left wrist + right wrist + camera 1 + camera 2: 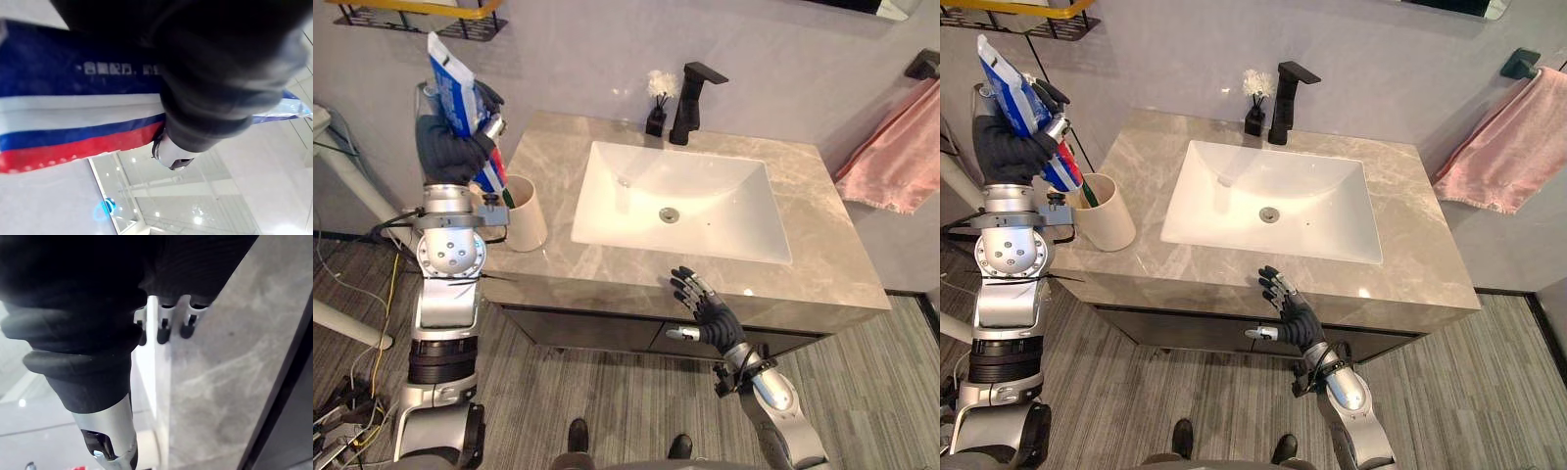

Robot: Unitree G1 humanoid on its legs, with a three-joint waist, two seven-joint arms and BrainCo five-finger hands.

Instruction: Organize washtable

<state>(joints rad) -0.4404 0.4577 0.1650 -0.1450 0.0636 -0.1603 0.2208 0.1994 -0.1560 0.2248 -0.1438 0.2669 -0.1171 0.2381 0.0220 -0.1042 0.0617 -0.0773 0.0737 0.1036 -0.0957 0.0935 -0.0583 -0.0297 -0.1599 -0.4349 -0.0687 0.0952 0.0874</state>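
My left hand (450, 147) is raised at the counter's left end, shut on a blue, white and red toothpaste tube (458, 83). The tube (73, 112) tilts, its lower end near the left rim of a cream cup (526, 213) that stands on the marble washtable (803, 255) beside the basin. My right hand (710, 311) hovers open over the counter's front edge, fingers spread, holding nothing.
A white sink basin (675, 201) fills the counter's middle, with a black faucet (690, 103) and a small black holder with white tufts (657, 108) behind it. A pink towel (901, 157) hangs on the right wall. A wire shelf (421, 15) hangs at upper left.
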